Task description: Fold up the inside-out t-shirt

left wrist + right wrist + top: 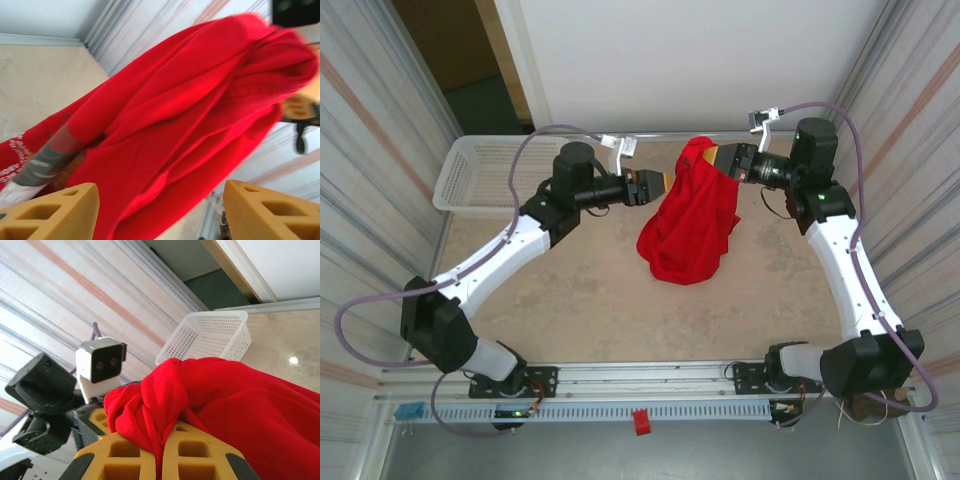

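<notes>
On the right gripper [162,442], the yellow lattice-cut fingers press together on a bunched fold of the bright red soft-knit t-shirt [688,225], which hangs in crumpled folds over the mottled beige table [580,295]. The left gripper [664,182] has its fingers spread wide just beside the cloth, gripping nothing. A white plastic mesh basket [480,178] sits far left.

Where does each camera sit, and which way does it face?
Top external: above, behind the robot, looking down; left gripper open, right gripper shut on the t-shirt.
Left wrist: faces right at the hanging t-shirt; own fingertips apart.
Right wrist: faces left toward the basket; own fingers clamp the t-shirt.
Both wrist views share the t-shirt.
</notes>
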